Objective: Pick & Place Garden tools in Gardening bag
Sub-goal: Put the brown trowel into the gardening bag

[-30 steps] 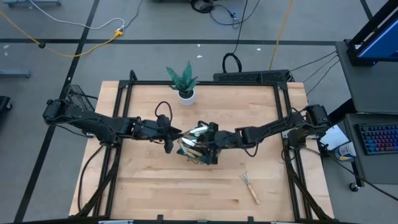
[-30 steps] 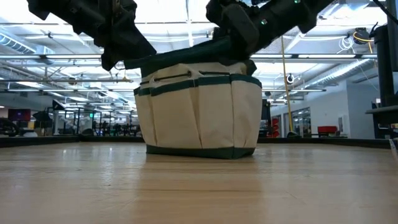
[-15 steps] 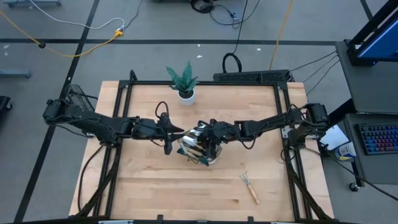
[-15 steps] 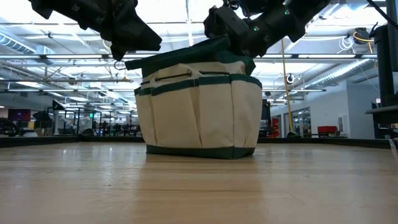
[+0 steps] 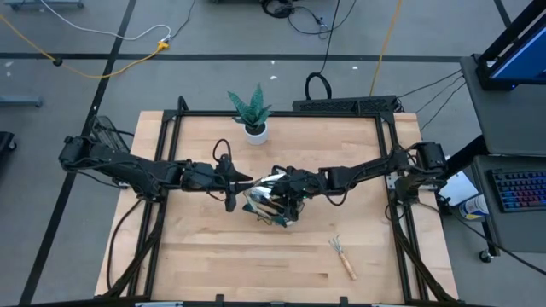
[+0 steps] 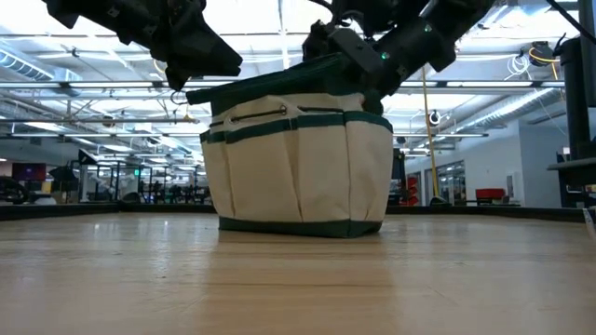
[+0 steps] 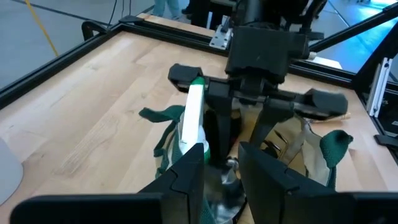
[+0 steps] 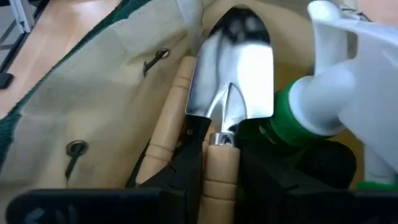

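The right gripper (image 5: 281,189) has come down a little since a second ago, when it was already over the bag; it now hangs above the open mouth near the table's middle. Its fingers are closed on the wooden handle of a trowel (image 8: 231,96), whose shiny blade points up toward the bag's left rim, beside another wooden handle (image 8: 169,121) and a spray bottle (image 8: 323,93) with a green collar and white head.

The left gripper (image 5: 240,183) has risen a little at the bag's left rim. Its fingers (image 7: 186,177) stand a little apart with something shiny between them, but whether they grip it cannot be told. A hand rake (image 5: 343,255) lies unmoved on the table, well apart toward the front right. The potted plant (image 5: 252,112) stands near the back edge.

From table height the bag (image 6: 298,167) hides its contents, and both arms are cut off at the top, so neither grip shows there.
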{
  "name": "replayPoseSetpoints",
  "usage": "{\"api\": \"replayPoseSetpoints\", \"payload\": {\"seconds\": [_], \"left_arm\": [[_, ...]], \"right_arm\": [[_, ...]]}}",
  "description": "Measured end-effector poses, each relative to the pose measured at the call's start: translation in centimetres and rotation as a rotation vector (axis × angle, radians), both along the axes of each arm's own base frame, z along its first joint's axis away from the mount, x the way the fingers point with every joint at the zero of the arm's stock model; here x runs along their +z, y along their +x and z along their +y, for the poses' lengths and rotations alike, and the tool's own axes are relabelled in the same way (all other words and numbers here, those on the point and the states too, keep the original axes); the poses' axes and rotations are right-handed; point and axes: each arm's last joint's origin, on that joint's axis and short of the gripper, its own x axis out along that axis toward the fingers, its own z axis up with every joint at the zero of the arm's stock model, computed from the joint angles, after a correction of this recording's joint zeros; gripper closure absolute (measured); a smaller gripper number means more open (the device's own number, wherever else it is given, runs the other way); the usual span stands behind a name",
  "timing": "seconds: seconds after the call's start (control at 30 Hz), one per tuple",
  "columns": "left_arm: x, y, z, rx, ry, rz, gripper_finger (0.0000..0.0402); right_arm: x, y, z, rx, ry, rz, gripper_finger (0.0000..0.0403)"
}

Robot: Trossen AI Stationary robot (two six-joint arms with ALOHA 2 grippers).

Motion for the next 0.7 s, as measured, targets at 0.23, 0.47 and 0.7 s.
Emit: {"api": "replayPoseSetpoints", "payload": {"seconds": [0.23, 0.47, 0.7], "left_arm": [[0.0, 0.0, 0.0, 0.000, 0.000, 0.000, 0.0300], [-0.1, 0.0, 0.0, -0.008, 0.002, 0.012, 0.0300], [-0.8, -0.2, -0.2, -0.088, -0.018, 0.083, 0.0300]], "right_arm": [[-1.4, 0.6, 0.0, 0.008, -0.031, 0.009, 0.0317], [-1.5, 0.6, 0.0, 0.066, -0.089, 0.008, 0.0331], [0.1, 0.1, 0.1, 0.080, -0.103, -0.039, 0.0319]]}}
